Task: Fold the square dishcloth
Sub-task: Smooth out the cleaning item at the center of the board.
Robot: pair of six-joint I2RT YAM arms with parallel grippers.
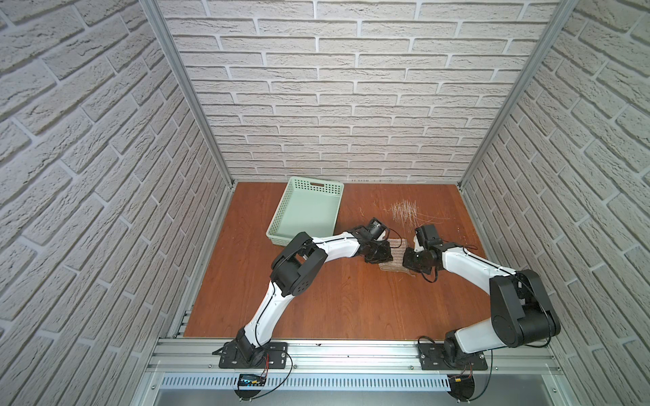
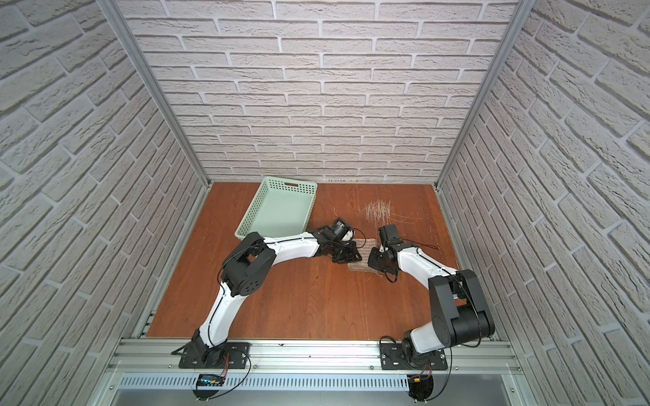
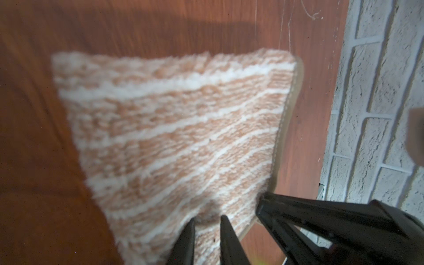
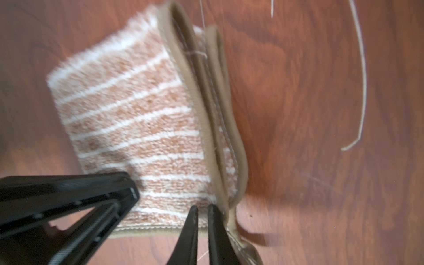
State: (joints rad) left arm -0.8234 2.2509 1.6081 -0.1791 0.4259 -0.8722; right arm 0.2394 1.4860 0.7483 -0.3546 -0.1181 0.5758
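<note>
The square dishcloth (image 1: 503,250) (image 2: 365,245) lies folded in layers on the wooden floor between my two grippers, tan with cream stripes (image 3: 172,128) and a brown hem (image 4: 206,110). My left gripper (image 1: 388,259) (image 3: 207,220) is part open over the cloth near one edge. My right gripper (image 1: 408,261) (image 4: 202,207) is shut on the cloth at the hemmed corner, beside the small loop (image 4: 245,250). The two grippers stand close together, facing each other across the cloth. Most of the cloth is hidden under them in both top views.
A mint-green basket (image 1: 299,188) (image 2: 274,184) stands at the back left, just behind the left forearm. A patch of pale straw-like strands (image 1: 404,211) (image 2: 378,211) lies behind the right gripper, with loose strands (image 4: 360,68) nearby. Brick walls close in the floor on three sides.
</note>
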